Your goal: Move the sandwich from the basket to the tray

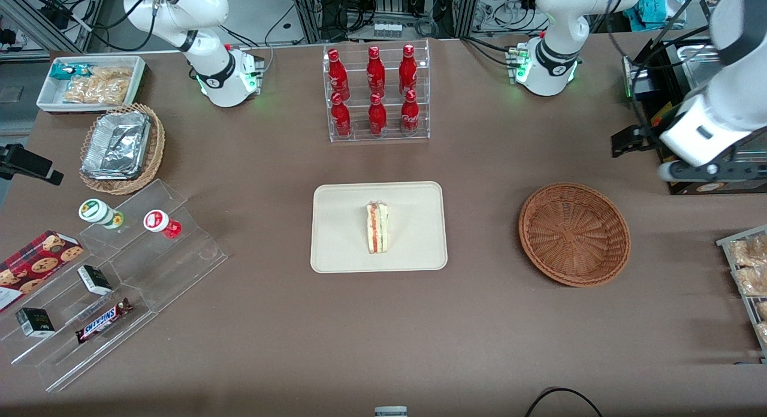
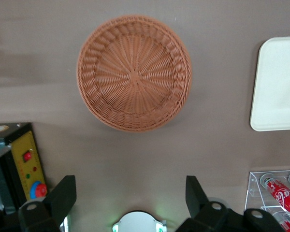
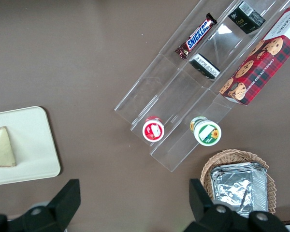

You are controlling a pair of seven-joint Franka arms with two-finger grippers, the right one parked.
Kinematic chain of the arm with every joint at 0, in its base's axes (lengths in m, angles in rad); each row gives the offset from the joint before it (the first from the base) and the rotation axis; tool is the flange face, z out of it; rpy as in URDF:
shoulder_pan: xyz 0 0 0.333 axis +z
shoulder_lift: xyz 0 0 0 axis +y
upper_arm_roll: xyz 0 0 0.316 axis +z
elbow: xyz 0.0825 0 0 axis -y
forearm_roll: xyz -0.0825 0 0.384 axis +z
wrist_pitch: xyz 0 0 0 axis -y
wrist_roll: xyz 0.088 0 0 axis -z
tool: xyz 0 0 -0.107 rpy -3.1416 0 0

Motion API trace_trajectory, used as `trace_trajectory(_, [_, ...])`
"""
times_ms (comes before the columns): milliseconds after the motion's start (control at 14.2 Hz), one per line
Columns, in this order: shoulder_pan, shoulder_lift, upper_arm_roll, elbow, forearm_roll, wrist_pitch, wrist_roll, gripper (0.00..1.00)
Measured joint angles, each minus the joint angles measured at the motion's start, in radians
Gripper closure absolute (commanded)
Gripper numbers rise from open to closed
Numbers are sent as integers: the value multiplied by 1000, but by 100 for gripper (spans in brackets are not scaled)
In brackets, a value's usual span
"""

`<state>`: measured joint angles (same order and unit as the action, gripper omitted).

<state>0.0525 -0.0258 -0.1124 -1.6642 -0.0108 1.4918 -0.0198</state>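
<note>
The sandwich (image 1: 377, 227) lies on the cream tray (image 1: 341, 237) at the middle of the table; the parked arm's wrist view also catches the sandwich (image 3: 1, 147) on the tray (image 3: 36, 145). The reddish-brown basket (image 1: 574, 234) sits beside the tray, toward the working arm's end, with nothing in it. My gripper (image 1: 626, 142) hangs high over the table, farther from the front camera than the basket and apart from it. In the left wrist view the gripper (image 2: 130, 195) is open and holds nothing, with the basket (image 2: 134, 72) and a corner of the tray (image 2: 278, 87) below it.
A clear rack of red bottles (image 1: 377, 93) stands farther back than the tray. An acrylic stepped shelf with snacks (image 1: 114, 273), a tan basket of foil containers (image 1: 120, 147) and a white bin (image 1: 90, 81) lie toward the parked arm's end. A wire rack (image 1: 749, 273) is at the working arm's end.
</note>
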Motion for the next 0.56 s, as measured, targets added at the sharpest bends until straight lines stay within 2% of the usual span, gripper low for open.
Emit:
trace_trajectory(281, [5, 4, 11, 71, 11, 0, 5, 0])
trace_trajectory(561, [6, 8, 46, 83, 13, 0, 8, 0])
